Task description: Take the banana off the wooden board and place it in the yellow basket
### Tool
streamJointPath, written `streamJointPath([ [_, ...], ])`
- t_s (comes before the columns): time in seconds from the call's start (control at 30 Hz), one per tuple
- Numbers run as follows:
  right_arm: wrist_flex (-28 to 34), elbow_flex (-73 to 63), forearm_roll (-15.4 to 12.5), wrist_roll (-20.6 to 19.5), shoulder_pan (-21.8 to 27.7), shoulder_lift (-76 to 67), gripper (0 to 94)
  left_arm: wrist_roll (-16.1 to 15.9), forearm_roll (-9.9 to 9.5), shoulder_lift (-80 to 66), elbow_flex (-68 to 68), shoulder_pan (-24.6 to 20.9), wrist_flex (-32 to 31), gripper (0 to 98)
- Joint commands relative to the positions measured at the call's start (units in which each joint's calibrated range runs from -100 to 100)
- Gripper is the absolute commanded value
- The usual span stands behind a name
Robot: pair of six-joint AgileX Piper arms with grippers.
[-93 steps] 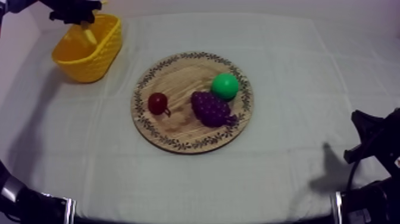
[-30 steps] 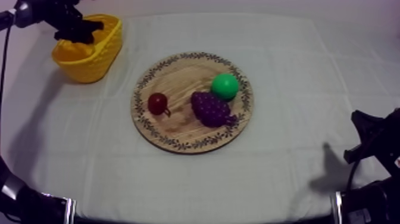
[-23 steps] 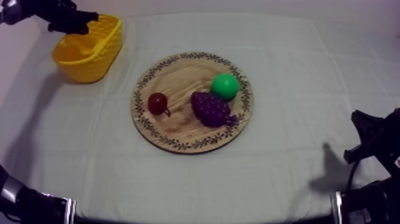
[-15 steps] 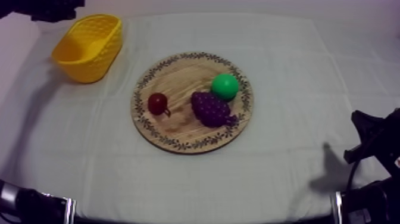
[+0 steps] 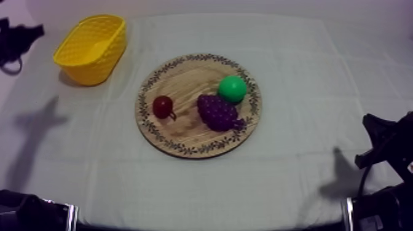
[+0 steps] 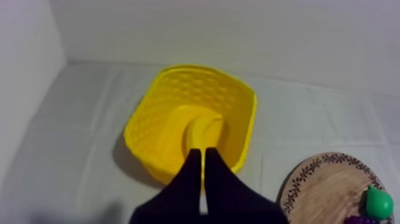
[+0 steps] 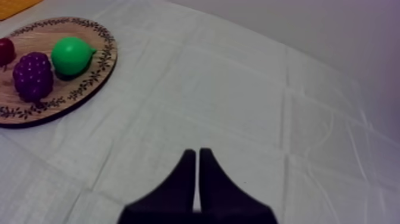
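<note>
The banana [image 6: 205, 128] lies inside the yellow basket [image 6: 155, 113], which stands at the table's far left [image 5: 98, 64]. My left gripper [image 6: 201, 154] is shut on nothing, its fingers forming a narrow wedge, and is held above and short of the basket. From above it [image 5: 31, 32] sits left of the basket, apart from it. The wooden board [image 5: 184, 77] is at the table's middle. My right gripper [image 7: 196, 156] is shut on nothing over bare cloth, well right of the board [image 7: 36, 39].
On the board lie a green pear [image 5: 232, 88], a bunch of grapes [image 5: 216, 112] and a small red fruit [image 5: 163, 106]. My right arm [image 5: 387, 147] rests low at the right edge. Bare cloth surrounds the board.
My left gripper went into the basket with the banana, let it go, then rose and drew back to the left. The right arm has not moved.
</note>
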Motion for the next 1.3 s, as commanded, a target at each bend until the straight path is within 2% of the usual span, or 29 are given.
streamJointPath([
  [0.0,0.0,0.0,0.0,0.0,0.0,0.0,0.2,0.8,-0.1,-16.9,19.7,-0.1,-1.8,0.1],
  [0.23,0.0,0.0,0.0,0.0,0.0,0.0,0.2,1.1,-0.25,-33.2,36.0,0.1,-2.9,0.1],
  [0.33,0.0,0.0,0.0,0.0,0.0,0.0,0.2,1.9,-0.96,-37.4,39.8,0.5,-2.8,0.1],
  [0.43,0.0,0.0,0.0,0.0,0.0,0.0,0.2,4.0,-2.91,-41.1,41.9,0.5,-1.6,0.1],
  [0.63,0.0,0.0,0.0,0.0,0.0,0.0,0.2,5.6,-5.28,-47.6,42.9,0.1,3.3,0.1],
  [0.73,0.0,0.0,0.0,0.0,0.0,0.0,0.2,8.2,-7.95,-51.2,43.0,0.2,7.2,0.1],
  [0.83,0.0,0.0,0.0,0.0,0.0,0.0,0.2,9.4,-9.43,-53.7,43.1,0.6,10.3,0.1],
  [1.03,0.0,0.0,0.0,0.0,0.0,0.0,0.2,9.2,-10.32,-58.0,42.6,1.4,14.9,0.1],
  [1.27,0.0,0.0,0.0,0.0,0.0,0.0,0.2,7.2,-10.46,-59.5,42.4,3.6,16.1,0.1],
])
